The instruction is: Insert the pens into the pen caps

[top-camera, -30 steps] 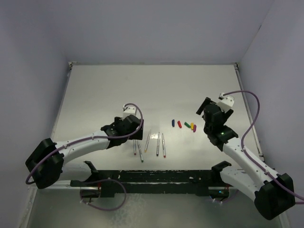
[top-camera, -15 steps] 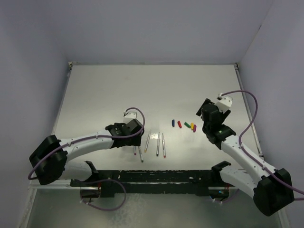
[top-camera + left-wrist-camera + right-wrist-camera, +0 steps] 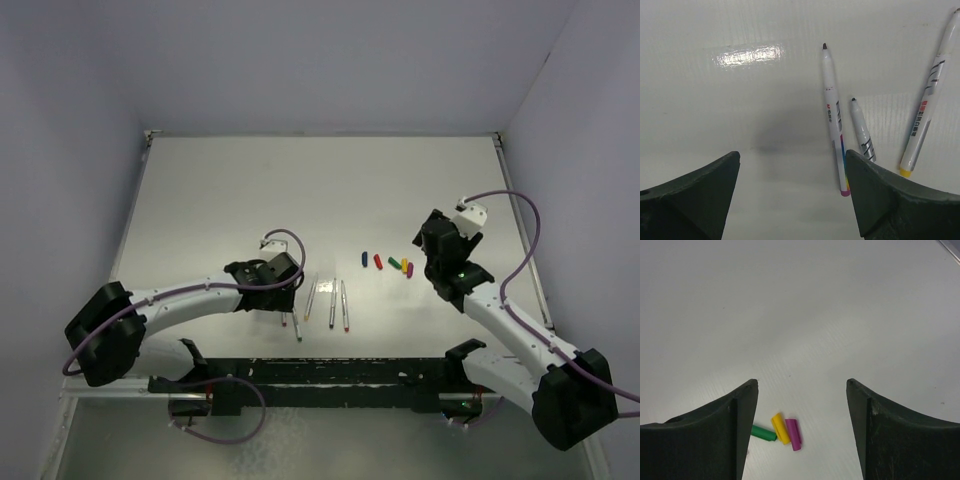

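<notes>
Top external view: five uncapped pens (image 3: 332, 305) lay in a loose row on the white table (image 3: 250, 190), towards its near edge. The caps sat in a short line just to the right of them: blue cap (image 3: 365, 259), red cap (image 3: 378, 261), then green, yellow and purple bunched close together.

In the left wrist view the left gripper (image 3: 791, 154) hung above bare table with its jaws spread wide and nothing between them. Three pens lay beside it. One had what looked like a pinkish-purple end (image 3: 832, 115), though the colour was hard to judge. A second, the half-hidden pen (image 3: 860, 130), was partly covered by a finger. The third, the yellow-ended pen (image 3: 925, 115), lay farther out.

In the right wrist view the right gripper (image 3: 801, 382) was likewise agape and empty-handed. The green cap (image 3: 762, 432), yellow cap (image 3: 780, 428) and purple cap (image 3: 793, 434) lay on the table low between its fingers. Yellow and purple touched side by side, and the green one ran partly behind one finger.
</notes>
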You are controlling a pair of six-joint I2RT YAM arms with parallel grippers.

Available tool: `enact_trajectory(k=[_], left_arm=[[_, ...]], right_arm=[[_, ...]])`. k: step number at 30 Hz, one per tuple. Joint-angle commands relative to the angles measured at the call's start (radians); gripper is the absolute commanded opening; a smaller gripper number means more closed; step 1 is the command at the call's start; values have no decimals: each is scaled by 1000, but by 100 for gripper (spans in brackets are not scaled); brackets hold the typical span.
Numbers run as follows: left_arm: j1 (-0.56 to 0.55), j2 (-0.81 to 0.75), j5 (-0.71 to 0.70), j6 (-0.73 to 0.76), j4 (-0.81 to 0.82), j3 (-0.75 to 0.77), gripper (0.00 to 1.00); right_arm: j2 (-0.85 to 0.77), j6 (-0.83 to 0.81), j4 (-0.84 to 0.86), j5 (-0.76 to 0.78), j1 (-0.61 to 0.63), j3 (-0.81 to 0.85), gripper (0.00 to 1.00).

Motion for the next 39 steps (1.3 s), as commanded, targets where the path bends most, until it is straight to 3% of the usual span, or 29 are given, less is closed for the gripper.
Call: enact_trajectory(k=[1, 12, 25, 39], left_arm=[[-5, 10, 23, 9, 41, 29, 88], [-5, 59, 59, 20, 49, 29, 87], [-4, 90, 163, 35, -2, 12, 79], [-5, 172, 202, 32, 82, -16, 69]], right_arm=[[2, 24, 8, 12, -6, 26, 73], [-6, 27, 5, 18, -5, 21, 73], [-14, 21, -20, 44, -5, 29, 75], [-33, 27, -39, 53, -5, 24, 75]])
